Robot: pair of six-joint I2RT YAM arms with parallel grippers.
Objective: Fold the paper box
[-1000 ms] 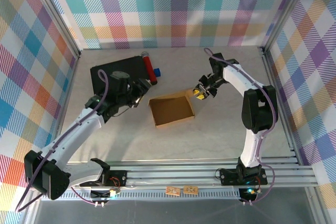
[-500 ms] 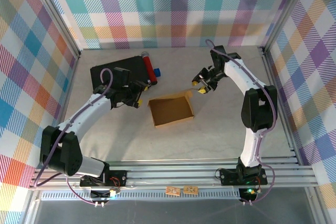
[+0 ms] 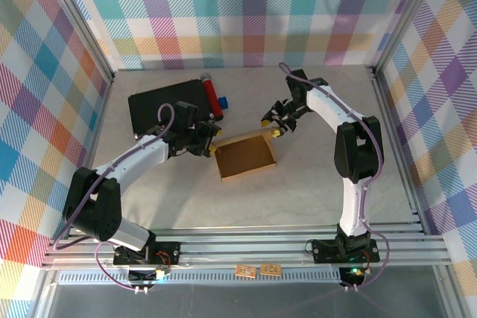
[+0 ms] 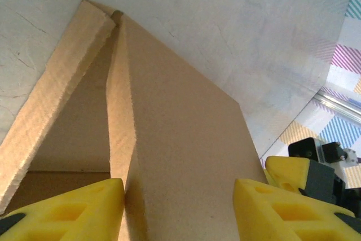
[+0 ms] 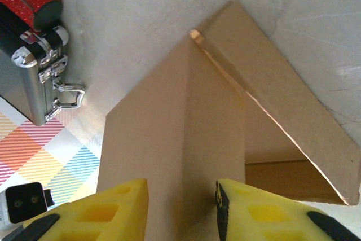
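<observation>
The paper box (image 3: 244, 158) lies open on the worktop (image 3: 313, 184), near the black case (image 3: 160, 106), on that case's right and nearer the arm bases. The left gripper (image 3: 211, 141) sits at the box corner nearest the case, the right gripper (image 3: 274, 126) at the far corner away from the case. Each set of jaws stands spread astride an upright wall, with cardboard between the yellow fingers (image 4: 67, 204). Whether they pinch it I cannot tell. To fold well, I judge each wall should be squeezed along its crease, evenly, so the tray does not skid toward the case. The tray shows bare cardboard floor. The case is latched shut, its contents hidden.
</observation>
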